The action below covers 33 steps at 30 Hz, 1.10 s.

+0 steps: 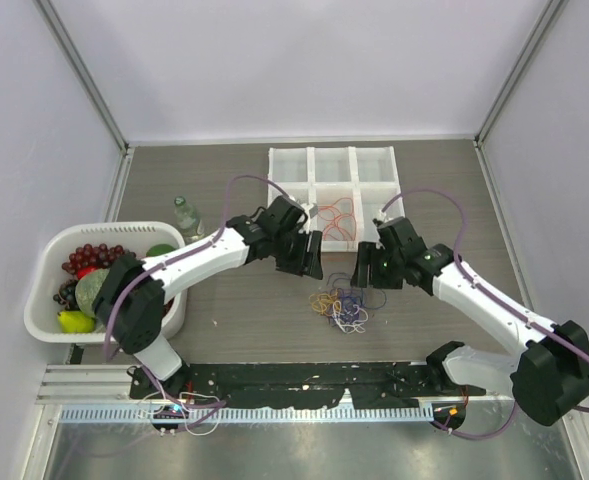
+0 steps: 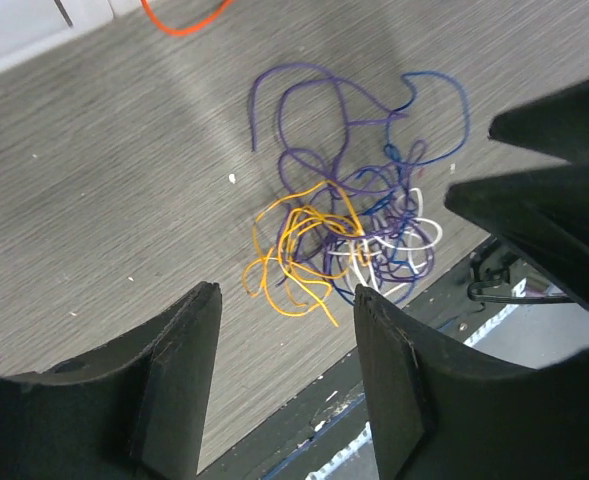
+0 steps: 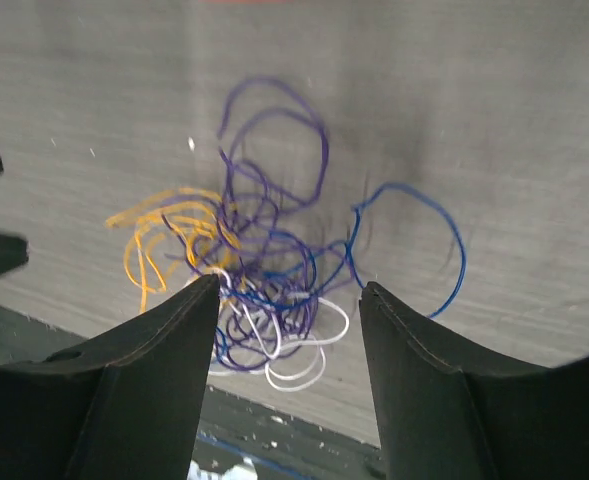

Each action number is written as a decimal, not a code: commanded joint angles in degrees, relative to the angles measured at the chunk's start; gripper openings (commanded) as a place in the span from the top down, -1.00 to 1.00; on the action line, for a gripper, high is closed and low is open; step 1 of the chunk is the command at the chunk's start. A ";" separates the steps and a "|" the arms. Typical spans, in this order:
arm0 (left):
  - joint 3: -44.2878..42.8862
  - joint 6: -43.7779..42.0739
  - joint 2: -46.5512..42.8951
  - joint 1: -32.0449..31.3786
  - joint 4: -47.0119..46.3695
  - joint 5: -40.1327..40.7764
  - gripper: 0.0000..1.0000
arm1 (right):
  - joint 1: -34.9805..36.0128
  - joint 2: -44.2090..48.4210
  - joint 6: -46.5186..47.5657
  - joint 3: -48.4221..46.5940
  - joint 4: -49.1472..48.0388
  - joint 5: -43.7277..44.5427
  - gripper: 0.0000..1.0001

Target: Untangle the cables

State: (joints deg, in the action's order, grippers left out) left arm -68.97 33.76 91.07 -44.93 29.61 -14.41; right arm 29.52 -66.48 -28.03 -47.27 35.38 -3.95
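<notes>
A tangle of thin cables (image 1: 339, 308) lies on the table between my two grippers. In the left wrist view it shows yellow strands (image 2: 294, 255), purple loops (image 2: 324, 130), a blue loop (image 2: 444, 110) and white strands (image 2: 414, 235). The right wrist view shows the same yellow (image 3: 159, 235), purple (image 3: 274, 170), blue (image 3: 424, 240) and white (image 3: 304, 350) strands. A red-orange cable (image 1: 339, 215) lies apart in the white tray. My left gripper (image 1: 302, 255) (image 2: 286, 300) is open and empty, above and far-left of the tangle. My right gripper (image 1: 372, 268) (image 3: 289, 300) is open and empty, above its far-right side.
A white compartment tray (image 1: 332, 150) stands just behind the grippers. A white basket (image 1: 114, 229) of fruit sits at the left, with a small bottle (image 1: 186, 218) behind it. A black rail (image 1: 304, 380) runs along the near table edge, close to the tangle.
</notes>
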 commanded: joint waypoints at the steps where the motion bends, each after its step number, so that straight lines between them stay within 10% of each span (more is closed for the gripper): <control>1: 0.59 -1.15 3.67 -0.07 -3.41 -4.12 -0.18 | 0.10 4.95 -2.30 4.64 -5.84 -5.90 -0.27; 11: 2.17 -1.06 5.18 -0.07 -4.64 -3.69 -0.03 | -1.56 -1.97 -7.90 0.08 -7.95 2.35 0.02; 27: 9.20 -4.32 -13.53 -0.07 -0.34 4.66 -0.53 | 3.61 -17.63 -27.68 0.95 -27.64 14.58 0.08; 33: 11.48 -3.96 -18.72 -0.16 -1.04 5.45 -0.53 | 6.95 -22.29 -19.92 -0.54 -31.35 13.60 0.25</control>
State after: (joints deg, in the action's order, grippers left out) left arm -59.09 30.65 75.53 -44.93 28.93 -10.52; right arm 34.28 -86.26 -52.42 -45.74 8.60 7.07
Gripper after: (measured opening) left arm 0.767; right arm 0.395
